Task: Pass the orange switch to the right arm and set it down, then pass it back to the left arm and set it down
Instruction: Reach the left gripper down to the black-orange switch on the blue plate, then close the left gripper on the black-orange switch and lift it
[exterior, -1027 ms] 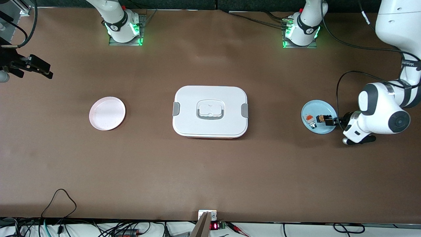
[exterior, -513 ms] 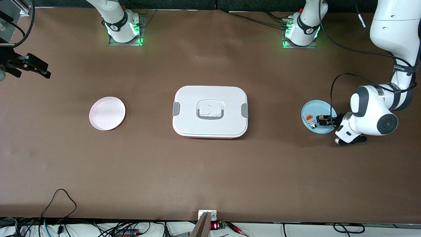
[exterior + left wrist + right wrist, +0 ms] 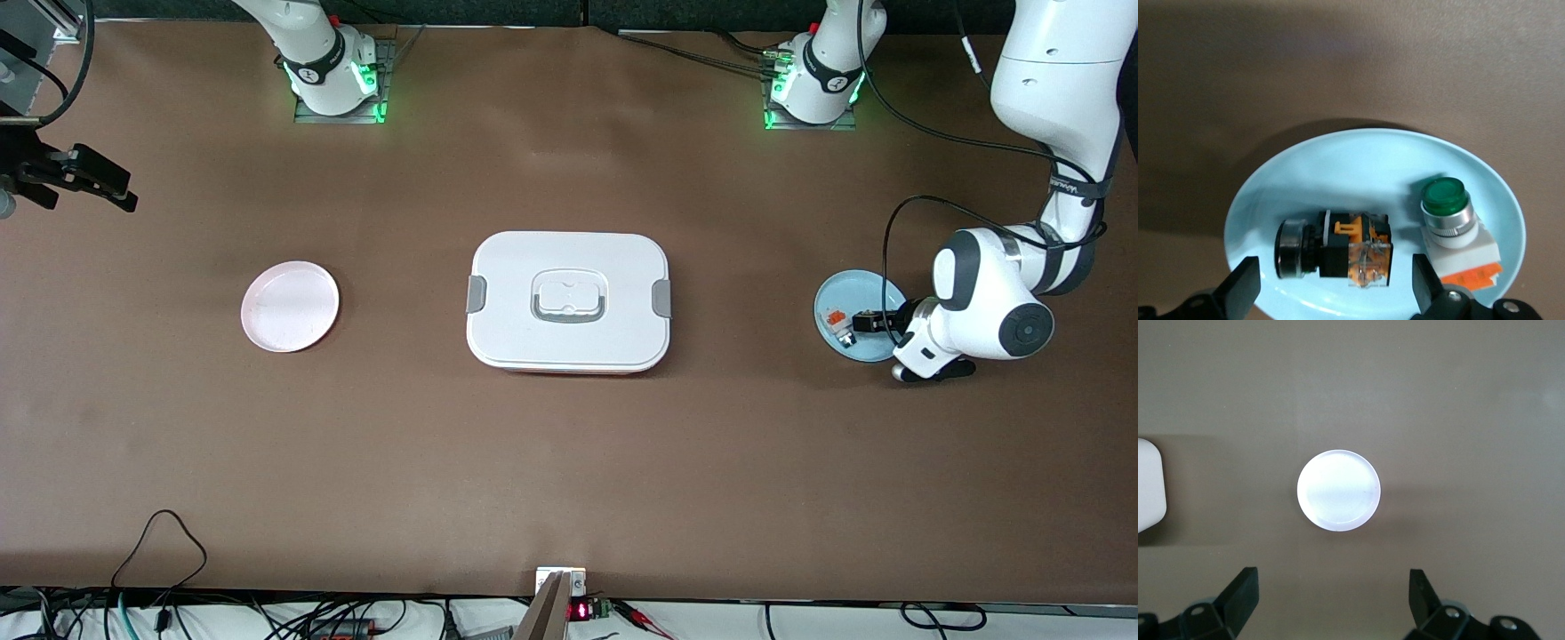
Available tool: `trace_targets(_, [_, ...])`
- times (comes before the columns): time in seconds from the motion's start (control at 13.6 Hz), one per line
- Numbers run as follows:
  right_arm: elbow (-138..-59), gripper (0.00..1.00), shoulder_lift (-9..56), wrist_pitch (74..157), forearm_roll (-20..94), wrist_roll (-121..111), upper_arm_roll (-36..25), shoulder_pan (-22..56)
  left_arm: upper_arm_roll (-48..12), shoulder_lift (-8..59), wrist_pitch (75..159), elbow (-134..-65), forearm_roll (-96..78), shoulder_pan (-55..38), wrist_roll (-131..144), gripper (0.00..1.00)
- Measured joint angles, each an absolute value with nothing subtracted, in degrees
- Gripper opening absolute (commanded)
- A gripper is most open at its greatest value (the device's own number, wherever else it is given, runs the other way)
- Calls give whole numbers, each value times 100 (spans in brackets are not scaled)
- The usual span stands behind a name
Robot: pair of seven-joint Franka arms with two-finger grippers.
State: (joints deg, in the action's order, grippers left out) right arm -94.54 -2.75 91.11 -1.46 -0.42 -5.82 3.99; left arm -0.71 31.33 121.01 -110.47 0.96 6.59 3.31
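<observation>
Two arms: both grippers open, empty.
Left gripper [image 3: 1331,293]: low over blue plate [image 3: 845,289], fingers either side of switch [image 3: 1338,245].
Switch: on blue plate, beside green-capped button [image 3: 1451,217], at tabletop's left-arm end.
Right gripper [image 3: 1331,600]: waiting high over pink plate [image 3: 290,306].
Box [image 3: 568,300]: mid-tabletop, lid on.
Surface: brown tabletop [image 3: 569,462].

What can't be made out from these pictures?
- Front view: the orange switch on the blue plate is tiny and partly covered by the left gripper.
- Front view: the right gripper is cut off at the edge.
- The inside of the box: its lid is on.
</observation>
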Motion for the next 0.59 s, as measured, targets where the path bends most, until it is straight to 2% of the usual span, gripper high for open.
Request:
trace_targets(0.07, [-9454,100,-275,9057,-146,-41,-582,399,-71,3134,12179,-11118,96,660,330,93])
trace_targets(0.15, [-9454,100,-275,9036,-146,-39,-582,399,-71,3136,12202,-11158,96,659,328,67])
trace_targets(0.22, [-9454,100,-274,9029,-146,-35,-583,399,-71,3136,12208,-11182,97,659,327,52])
trace_targets(0.44, [-9454,100,-271,9021,-146,-32,-583,399,-71,3135,12209,-11200,97,660,325,31])
trace_targets(0.59, [-9454,100,-271,9019,-146,-34,-583,399,-67,3129,12208,-11199,97,666,323,24])
